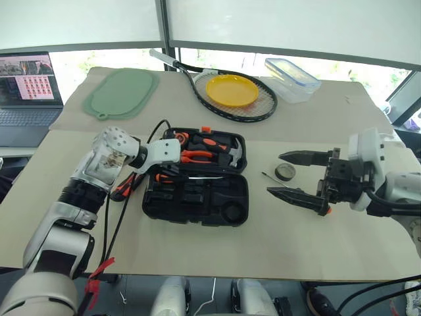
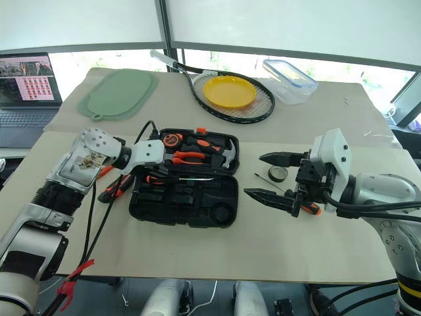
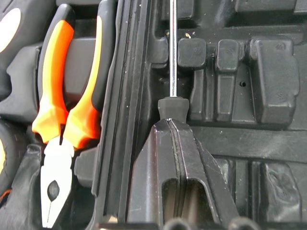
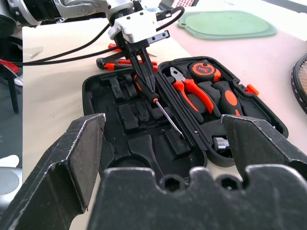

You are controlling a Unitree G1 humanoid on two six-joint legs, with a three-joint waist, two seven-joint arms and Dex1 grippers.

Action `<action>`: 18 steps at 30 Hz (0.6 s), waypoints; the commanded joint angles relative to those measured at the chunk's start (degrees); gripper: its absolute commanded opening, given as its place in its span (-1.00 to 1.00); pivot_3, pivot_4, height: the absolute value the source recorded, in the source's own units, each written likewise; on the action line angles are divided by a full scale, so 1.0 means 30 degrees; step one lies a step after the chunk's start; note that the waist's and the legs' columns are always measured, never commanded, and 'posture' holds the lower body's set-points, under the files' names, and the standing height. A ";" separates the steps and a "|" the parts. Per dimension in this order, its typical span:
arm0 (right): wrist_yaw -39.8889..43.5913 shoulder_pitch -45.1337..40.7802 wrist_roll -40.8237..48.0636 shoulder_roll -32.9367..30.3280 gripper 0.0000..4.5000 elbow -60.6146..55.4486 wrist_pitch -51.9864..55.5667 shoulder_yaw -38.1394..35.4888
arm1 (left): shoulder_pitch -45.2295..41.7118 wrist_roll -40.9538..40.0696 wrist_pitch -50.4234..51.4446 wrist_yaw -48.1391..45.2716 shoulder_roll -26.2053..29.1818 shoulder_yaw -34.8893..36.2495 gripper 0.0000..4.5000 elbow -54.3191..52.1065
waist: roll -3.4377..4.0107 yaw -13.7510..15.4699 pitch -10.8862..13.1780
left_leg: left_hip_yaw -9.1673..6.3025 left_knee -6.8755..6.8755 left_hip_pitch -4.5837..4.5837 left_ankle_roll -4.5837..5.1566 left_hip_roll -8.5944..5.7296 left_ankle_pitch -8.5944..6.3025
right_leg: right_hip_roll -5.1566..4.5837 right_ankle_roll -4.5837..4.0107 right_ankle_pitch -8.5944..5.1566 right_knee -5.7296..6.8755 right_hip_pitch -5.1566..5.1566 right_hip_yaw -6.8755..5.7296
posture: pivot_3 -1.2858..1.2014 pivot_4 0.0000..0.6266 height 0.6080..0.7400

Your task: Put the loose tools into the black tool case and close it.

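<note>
The black plastic clamshell tool case (image 1: 196,187) lies open flat on the pale bench (image 1: 276,237), in front of the robot and a little to its left, its small orange latch (image 1: 206,130) on the far edge. The far half holds the orange-handled pliers (image 4: 192,93), a hammer with a steel head (image 1: 231,154) and a round orange-and-black tape measure (image 4: 205,70); the white mark on the measure's face reads "3m". The near half is mostly bare moulded slots, with a round recess (image 1: 231,212) at its right end.

The left gripper (image 4: 146,79) reaches down over the near half close to the hinge, its black fingers (image 3: 189,158) pressed together on the dark end of a slim screwdriver with a bright steel shaft (image 3: 172,48), which runs along the hinge line just over the slots. More orange-and-black-handled tools (image 1: 125,186) lie on the bench just beside the case's left end, partly hidden by the arm and black cables. A small dark tape roll (image 1: 285,172) sits on the bench to the right of the case, with a thin dark stick-like tool (image 1: 268,178) next to it.

The right gripper (image 1: 304,176) hangs over the bench near the roll, fingers spread wide apart and holding nothing.
</note>
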 commanded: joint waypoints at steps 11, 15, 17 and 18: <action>-0.0371 0.1650 -0.1849 -0.0117 1.00 0.0295 -0.0765 -0.0658 | -0.0532 0.0268 -0.0939 0.0375 -0.0917 0.0446 -0.99 0.0732 | 0.0004 0.0280 -0.0006 | -0.0003 0.0033 0.0004 0.0012 -0.0009 -0.0007 | -0.0007 0.0014 0.0008 0.0002 0.0021 -0.0003 | 0.03 -0.52 0.98; -0.1150 0.3829 -0.2643 0.0187 1.00 0.0801 -0.0575 -0.2226 | 0.0139 -0.3278 0.3184 0.0066 -0.0718 0.3348 -0.76 -0.1558 | 0.0004 0.0197 -0.0005 | -0.0001 0.0036 -0.0020 0.0018 -0.0002 -0.0011 | -0.0004 0.0017 0.0010 -0.0002 -0.0007 0.0001 | 0.03 -0.52 0.98; -0.1199 0.5867 -0.2778 0.0429 1.00 0.1500 -0.0208 -0.4285 | 0.0855 -0.6349 0.6352 0.0054 -0.0474 0.5747 -0.52 -0.3846 | 0.0002 0.0191 -0.0005 | -0.0018 0.0035 -0.0049 0.0014 0.0010 -0.0009 | 0.0002 0.0018 0.0009 -0.0005 -0.0021 -0.0007 | 0.03 -0.52 0.98; -0.0902 0.6883 -0.2900 0.0430 1.00 0.1817 -0.0189 -0.5235 | 0.1188 -0.7535 0.7557 0.0235 -0.0391 0.6673 -0.38 -0.4919 | 0.0005 0.0207 -0.0004 | -0.0029 0.0037 -0.0056 0.0008 0.0016 -0.0005 | 0.0004 0.0019 0.0008 -0.0004 -0.0024 -0.0010 | 0.03 -0.52 0.98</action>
